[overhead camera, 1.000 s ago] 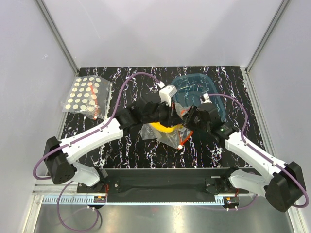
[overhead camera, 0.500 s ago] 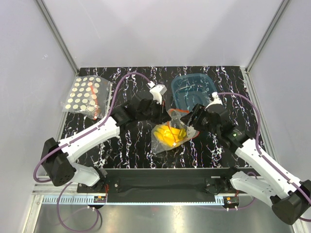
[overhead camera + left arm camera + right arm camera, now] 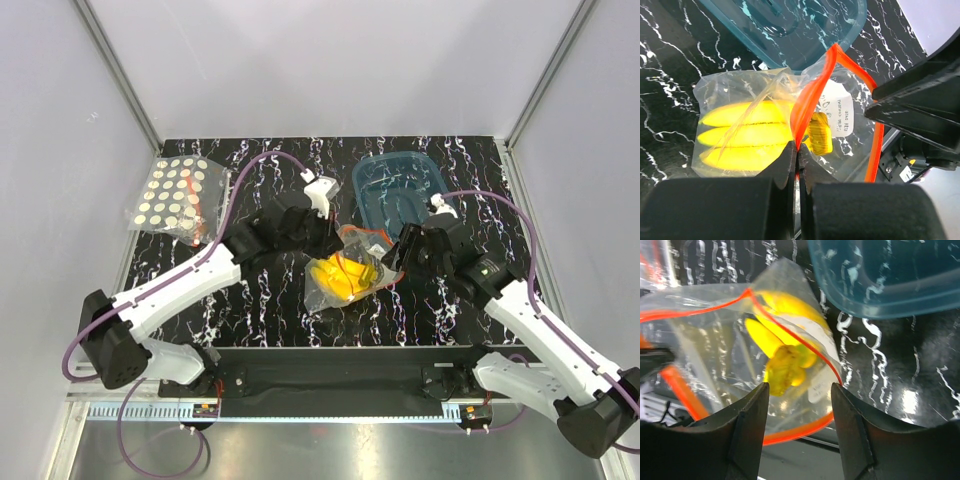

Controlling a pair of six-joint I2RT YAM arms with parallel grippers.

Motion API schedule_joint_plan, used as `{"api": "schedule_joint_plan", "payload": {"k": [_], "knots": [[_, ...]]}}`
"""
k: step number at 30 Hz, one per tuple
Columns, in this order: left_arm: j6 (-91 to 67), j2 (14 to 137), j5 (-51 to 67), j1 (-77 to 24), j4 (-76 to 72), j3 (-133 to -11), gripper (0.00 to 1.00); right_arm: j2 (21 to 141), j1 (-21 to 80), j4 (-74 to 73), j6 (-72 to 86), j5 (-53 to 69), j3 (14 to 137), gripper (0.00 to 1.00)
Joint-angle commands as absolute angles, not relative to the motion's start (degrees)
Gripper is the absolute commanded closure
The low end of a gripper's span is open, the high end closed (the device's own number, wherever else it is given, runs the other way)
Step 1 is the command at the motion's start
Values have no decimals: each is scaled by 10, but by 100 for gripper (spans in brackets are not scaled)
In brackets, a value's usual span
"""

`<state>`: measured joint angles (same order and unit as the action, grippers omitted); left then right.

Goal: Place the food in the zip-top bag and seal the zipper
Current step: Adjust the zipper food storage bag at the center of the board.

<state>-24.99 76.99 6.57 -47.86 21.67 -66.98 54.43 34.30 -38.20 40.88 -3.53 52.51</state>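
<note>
The yellow toy bananas [image 3: 345, 276] lie inside the clear zip-top bag [image 3: 322, 292] at the table's middle. The bag's mouth with the red-orange zipper [image 3: 362, 236] gapes open toward the far right. My left gripper [image 3: 330, 240] is shut on the zipper strip [image 3: 810, 100], with the bananas [image 3: 745, 135] seen through the plastic just beyond. My right gripper [image 3: 396, 256] is open at the bag's mouth. In the right wrist view its jaws [image 3: 799, 390] stand wide on either side of the bananas' stem end [image 3: 782, 365] and the zipper [image 3: 790, 432], gripping nothing.
A translucent blue tray [image 3: 400, 185] lies just behind the bag and shows in the left wrist view [image 3: 790, 25] and the right wrist view [image 3: 890, 275]. A clear bag of pale round discs [image 3: 178, 200] sits at the far left. Grey walls enclose the table.
The two grippers, close together over the bag a second ago, have drawn apart. The right gripper moved right. The bag now lies spread with the bananas showing.
</note>
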Motion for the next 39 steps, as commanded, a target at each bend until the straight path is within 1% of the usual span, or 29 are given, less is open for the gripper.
{"api": "schedule_joint_plan", "payload": {"k": [1,6,13,14,15,17,18,19,21,22,23,26,29,31,32,33,35,36,37,39], "knots": [[-229,743,38,-478,221,-679,100,548,347,-412,396,-67,548,40],[-225,740,19,-478,235,-687,100,542,349,-432,410,-74,543,40],[-228,744,23,-478,234,-697,100,541,354,-440,422,-78,532,40],[-229,744,25,-478,233,-698,100,544,354,-433,423,-76,528,41],[-230,744,30,-478,232,-699,100,547,356,-426,424,-72,525,45],[-231,745,33,-478,231,-702,100,556,358,-401,431,-57,516,47],[-231,746,39,-478,231,-704,100,561,358,-392,433,-54,514,49],[-231,747,42,-478,232,-706,100,566,359,-375,435,-45,514,55],[-231,747,54,-478,234,-710,100,585,362,-361,439,-37,520,62],[-231,748,59,-479,235,-713,100,593,365,-356,440,-33,533,68],[-232,749,67,-479,236,-715,100,607,370,-355,442,-33,543,80],[-234,758,100,-484,246,-738,100,627,381,-352,445,-37,587,100],[-227,773,110,-511,269,-779,99,643,388,-353,448,-39,629,100],[-215,782,112,-530,287,-806,88,650,388,-360,453,-49,653,100],[-211,782,115,-533,291,-809,75,656,388,-361,460,-52,657,100],[-207,780,116,-534,294,-809,34,659,388,-362,463,-54,660,100],[-203,749,104,-534,286,-777,10,664,389,-363,475,-61,664,100],[-200,733,91,-534,278,-758,2,664,389,-362,479,-62,663,100],[-195,698,86,-534,260,-721,1,664,389,-359,483,-64,658,100],[-186,666,83,-534,249,-685,1,661,389,-357,488,-68,653,100]]}}
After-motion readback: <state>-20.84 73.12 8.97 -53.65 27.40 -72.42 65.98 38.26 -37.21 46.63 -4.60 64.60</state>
